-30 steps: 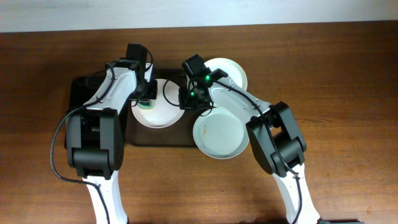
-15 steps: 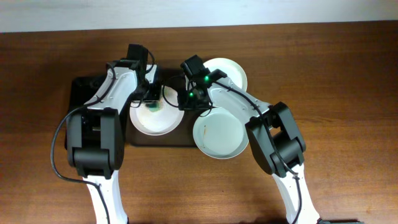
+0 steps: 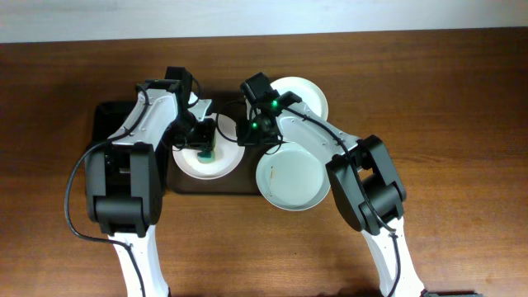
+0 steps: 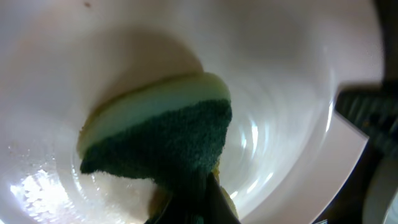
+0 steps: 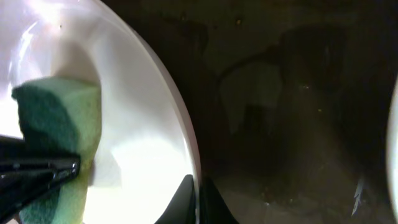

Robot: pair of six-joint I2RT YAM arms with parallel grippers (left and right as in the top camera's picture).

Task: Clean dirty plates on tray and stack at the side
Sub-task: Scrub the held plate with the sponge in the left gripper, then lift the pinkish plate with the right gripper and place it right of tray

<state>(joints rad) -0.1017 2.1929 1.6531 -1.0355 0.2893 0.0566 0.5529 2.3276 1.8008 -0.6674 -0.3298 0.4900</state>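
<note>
A white plate (image 3: 188,162) lies on the dark brown tray (image 3: 239,183). My left gripper (image 3: 204,146) is shut on a green and yellow sponge (image 4: 163,134) and presses it onto the plate's inside (image 4: 280,87). My right gripper (image 3: 245,138) is shut on this plate's right rim (image 5: 186,149), its fingertips (image 5: 198,200) pinching the edge over the tray (image 5: 298,124). The sponge also shows in the right wrist view (image 5: 59,121). A second white plate (image 3: 307,92) lies at the back right. A pale blue-green plate (image 3: 290,177) lies at the tray's right edge, partly under my right arm.
A smaller black tray (image 3: 106,124) lies to the left of the brown tray, partly under my left arm. Both arms cross above the tray area. Bare wooden table (image 3: 445,124) extends to the right and front.
My left gripper has moved the sponge from the plate's upper left towards its middle. The right gripper has stayed on the rim.
</note>
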